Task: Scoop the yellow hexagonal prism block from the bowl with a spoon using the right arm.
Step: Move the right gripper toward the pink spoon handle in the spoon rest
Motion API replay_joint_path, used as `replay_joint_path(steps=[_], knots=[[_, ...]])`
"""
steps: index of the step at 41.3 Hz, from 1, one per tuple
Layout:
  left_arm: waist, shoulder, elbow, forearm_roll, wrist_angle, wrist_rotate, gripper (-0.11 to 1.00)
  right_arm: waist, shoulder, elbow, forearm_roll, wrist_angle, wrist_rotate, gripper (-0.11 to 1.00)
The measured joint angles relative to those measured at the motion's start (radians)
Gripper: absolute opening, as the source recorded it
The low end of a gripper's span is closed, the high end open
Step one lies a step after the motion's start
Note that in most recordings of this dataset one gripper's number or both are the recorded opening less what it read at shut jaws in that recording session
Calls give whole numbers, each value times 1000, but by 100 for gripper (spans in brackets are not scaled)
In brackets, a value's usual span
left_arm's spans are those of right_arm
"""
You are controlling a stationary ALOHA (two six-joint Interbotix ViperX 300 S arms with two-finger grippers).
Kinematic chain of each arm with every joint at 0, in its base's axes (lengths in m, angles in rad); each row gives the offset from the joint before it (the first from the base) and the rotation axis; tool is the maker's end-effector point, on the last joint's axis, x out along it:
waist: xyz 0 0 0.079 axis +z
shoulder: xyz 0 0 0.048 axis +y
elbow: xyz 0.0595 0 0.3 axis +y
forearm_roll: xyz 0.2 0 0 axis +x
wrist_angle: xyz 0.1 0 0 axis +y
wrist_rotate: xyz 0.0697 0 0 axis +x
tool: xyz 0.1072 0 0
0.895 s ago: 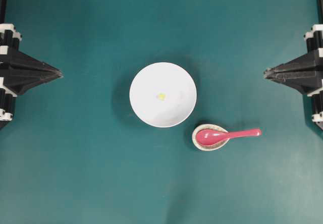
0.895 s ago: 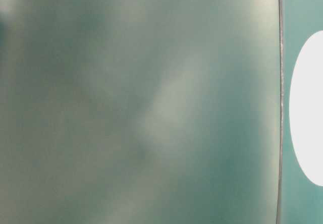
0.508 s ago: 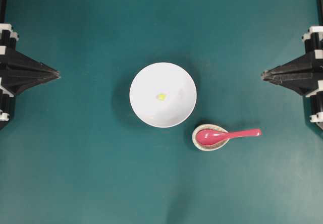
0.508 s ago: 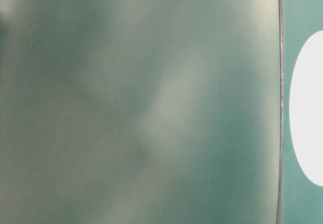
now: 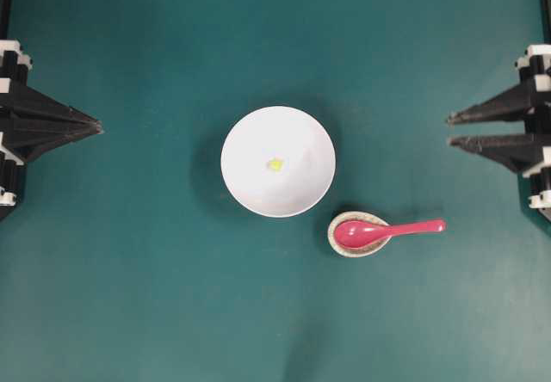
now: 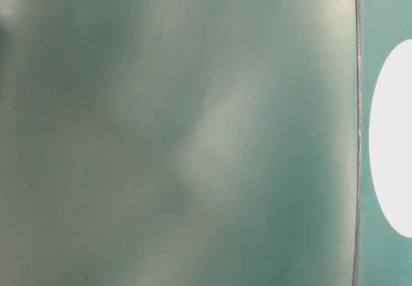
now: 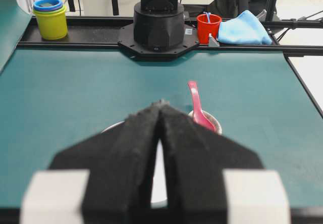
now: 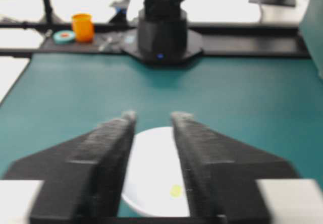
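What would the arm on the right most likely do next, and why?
Probably reach toward the spoon's handle. The right gripper is open and holds nothing, far from the spoon, which lies on its rest, while the yellow block sits in the bowl.

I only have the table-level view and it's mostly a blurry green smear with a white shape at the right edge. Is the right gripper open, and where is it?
Observer: The right gripper is open and empty, at the right edge of the table, apart from everything.
Operator: Where's the spoon?
Observer: The spoon lies with its bowl in a small speckled spoon rest, handle pointing toward the right arm's side.
Operator: And the block?
Observer: The yellow hexagonal prism block sits near the middle of the bowl.
Operator: What about the left gripper?
Observer: The left gripper is shut, parked at the left edge.
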Motion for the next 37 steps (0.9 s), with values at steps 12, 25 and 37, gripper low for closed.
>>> replay_joint_path(steps=[12,25,37], knots=[[0,3,0,0,0,2,0,2,20,0,2,0,6,57],[0,3,0,0,0,2,0,5,112,32,20,-28,8,57],[0,3,0,0,0,3,0,67,261,127,67,-230,8,57]])
